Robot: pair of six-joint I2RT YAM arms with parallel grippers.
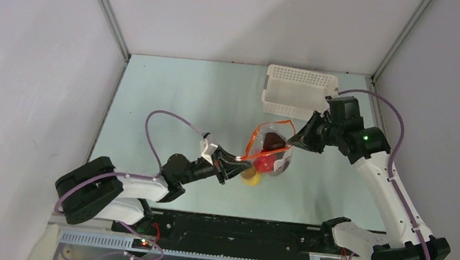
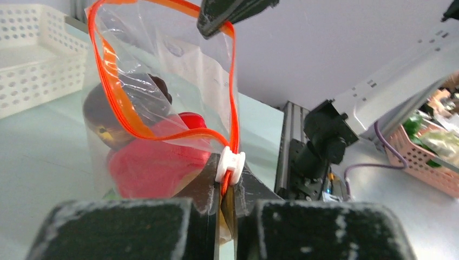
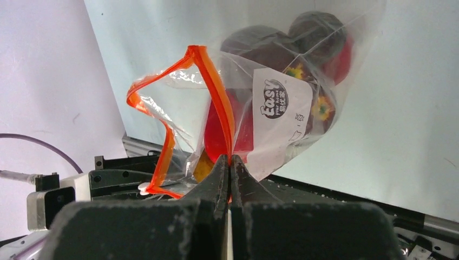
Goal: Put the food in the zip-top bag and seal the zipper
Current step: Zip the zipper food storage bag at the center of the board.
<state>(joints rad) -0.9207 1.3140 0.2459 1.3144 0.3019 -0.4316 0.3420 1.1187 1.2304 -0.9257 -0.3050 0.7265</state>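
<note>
left claw [image 2: 227, 197] pinching the zipper [image 2: 234, 97] at its white slider [image 2: 229, 164]. zip-top bag [image 3: 281, 108] sagging between both claws over the bench [image 1: 186, 100], gaping, food [image 2: 154, 165] inside; film looking soft, slippery, the strip stiffer for holding. right claw [image 3: 230, 162] clamping its far end.

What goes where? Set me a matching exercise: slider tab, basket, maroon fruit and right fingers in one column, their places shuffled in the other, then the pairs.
Things:
1. slider tab
2. basket
3. maroon fruit
4. right fingers

Places:
A. inside the bag
B. at the far side of the table, apart from the bag
C. on the orange strip, right at the tips of the left fingers
D. shut on the orange strip at the end away from the slider tab

Pairs: 1-C, 2-B, 3-A, 4-D.
</note>
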